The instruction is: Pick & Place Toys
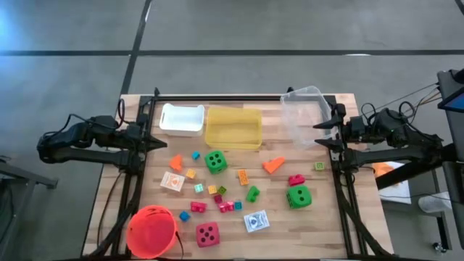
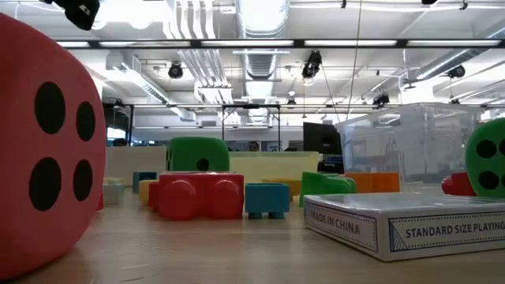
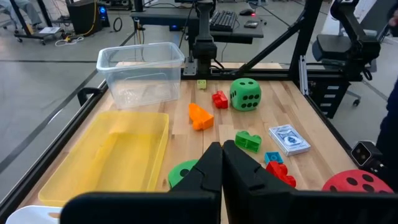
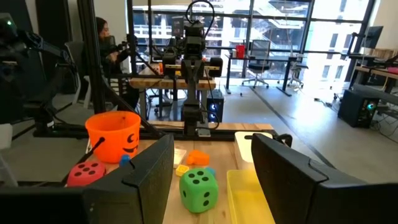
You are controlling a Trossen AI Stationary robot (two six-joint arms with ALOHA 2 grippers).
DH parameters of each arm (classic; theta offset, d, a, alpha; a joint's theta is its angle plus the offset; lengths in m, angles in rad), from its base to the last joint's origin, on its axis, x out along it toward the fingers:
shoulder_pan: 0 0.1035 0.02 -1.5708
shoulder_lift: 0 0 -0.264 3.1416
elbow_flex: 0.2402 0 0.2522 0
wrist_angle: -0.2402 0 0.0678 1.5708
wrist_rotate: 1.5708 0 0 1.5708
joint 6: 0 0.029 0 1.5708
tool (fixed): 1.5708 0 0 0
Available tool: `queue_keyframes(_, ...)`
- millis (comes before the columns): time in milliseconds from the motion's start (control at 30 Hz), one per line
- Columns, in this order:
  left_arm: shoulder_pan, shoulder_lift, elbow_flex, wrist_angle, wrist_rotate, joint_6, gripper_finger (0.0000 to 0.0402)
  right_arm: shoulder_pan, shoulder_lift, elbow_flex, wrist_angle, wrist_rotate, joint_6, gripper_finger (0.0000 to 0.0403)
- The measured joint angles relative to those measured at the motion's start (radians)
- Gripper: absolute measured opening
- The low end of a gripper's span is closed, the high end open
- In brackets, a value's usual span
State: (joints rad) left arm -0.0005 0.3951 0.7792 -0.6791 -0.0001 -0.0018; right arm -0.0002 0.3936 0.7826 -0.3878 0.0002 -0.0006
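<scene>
A: Toys lie loose across the middle of the table, none in a bin yet. Starting at the left, where is the left end effector?

B: Parked at the table's left edge, fingers pressed together, gripping nothing. It looks like a waiting pose.

A: And the containers?

B: Orange bucket at the near left; white bin, yellow bin and clear bin line the far edge, probably to leave the middle free for reaching.

A: The big pieces?

B: Pink-red die near the bucket, one green die by the yellow bin, another green die further right.

A: The right side?

B: Right end effector rests at the right edge, fingers about half apart, empty.
</scene>
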Motion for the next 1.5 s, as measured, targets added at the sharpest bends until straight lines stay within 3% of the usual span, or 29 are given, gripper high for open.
queue_keyframes(367,0.000,0.000,0.000,0.000,0.000,0.002,0.0000,0.000,0.002,0.000,0.007,0.001,0.034,0.0212)
queue_keyframes(633,0.000,0.000,0.000,0.014,-0.004,0.002,0.0000,0.000,0.036,0.000,0.022,0.003,0.316,0.0212)
queue_keyframes(1067,0.000,0.002,-0.001,0.097,-0.012,-0.432,0.0000,-0.001,0.208,0.000,0.104,0.112,0.395,0.0212)
queue_keyframes(1267,0.000,0.062,-0.030,0.268,-0.142,-0.505,0.0000,0.000,0.280,0.000,0.200,0.110,0.394,0.0212)
queue_keyframes(1500,0.000,0.182,-0.075,0.373,-0.161,-0.480,0.0000,0.000,0.285,0.001,0.217,0.103,0.394,0.0212)
